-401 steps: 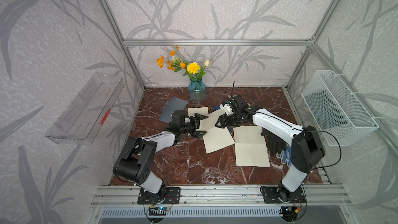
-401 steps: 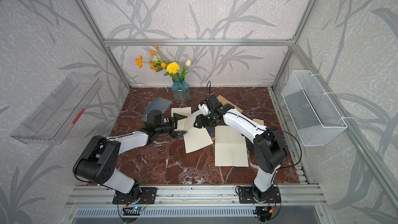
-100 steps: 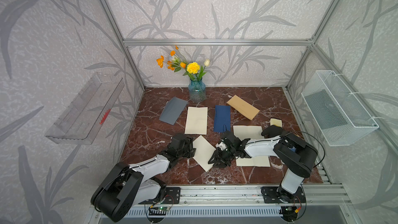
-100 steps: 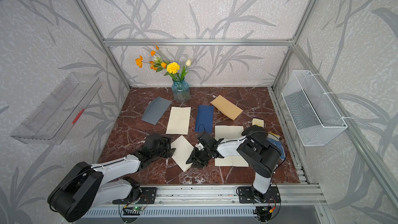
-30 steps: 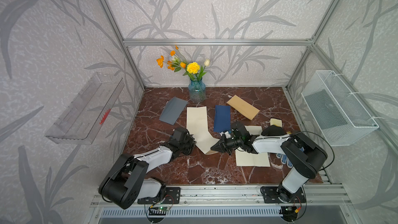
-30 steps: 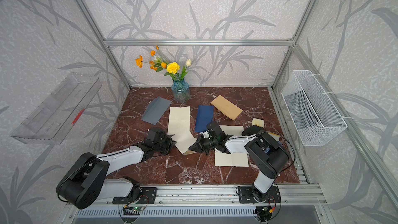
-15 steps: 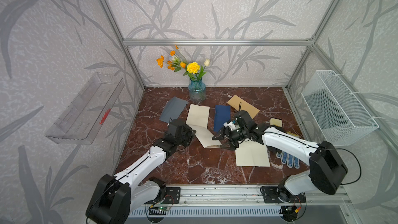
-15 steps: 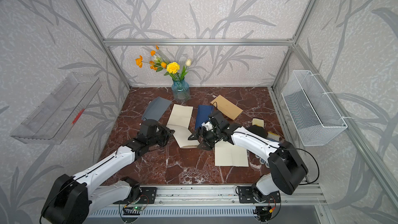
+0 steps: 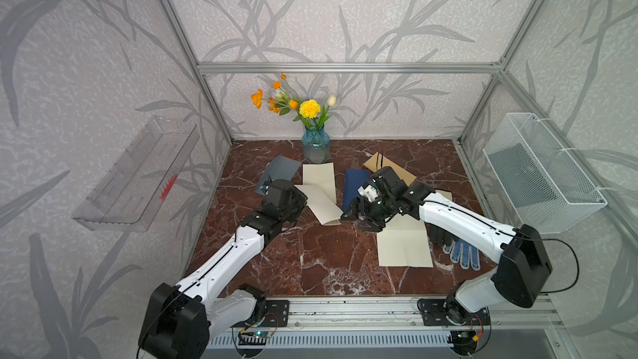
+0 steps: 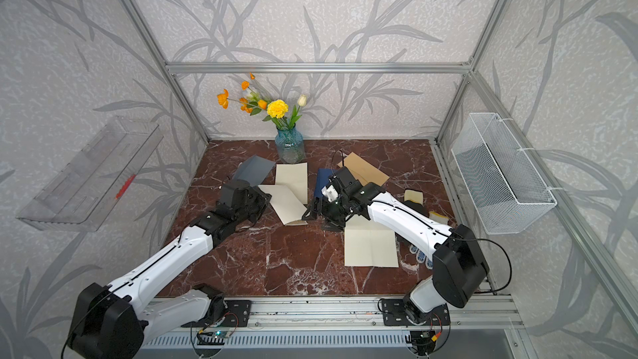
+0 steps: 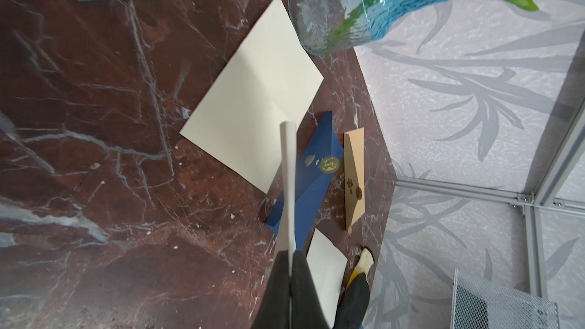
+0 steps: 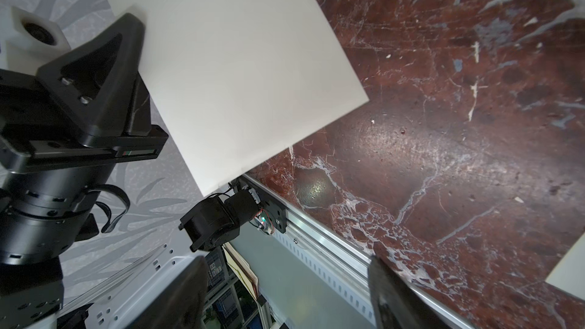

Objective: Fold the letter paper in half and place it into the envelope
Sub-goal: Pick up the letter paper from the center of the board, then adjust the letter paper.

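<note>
Seemingly mid-fold: pinches the cream rectangular letter paper (image 9: 322,205), one end raised, in the clamped left gripper (image 11: 289,259) beside the long navy paper envelope (image 9: 355,183); holds the right gripper (image 9: 357,219) wide, empty, nearby; needs a grasp on the free end next

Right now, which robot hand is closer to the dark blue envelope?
Right. The right gripper is beside the envelope; the left gripper is across the letter paper from it.

Bright, even white light throughout; shadows faint and soft.
Both top views are sharp, though wide-lens distortion splays the frame posts (image 9: 188,46) outward at the edges. In the right wrist view a pale glare patch shines on the glossy table (image 12: 316,188), and the dark fingers (image 12: 389,295) of the right hand (image 12: 285,261), nearest the lens, are blurred.
</note>
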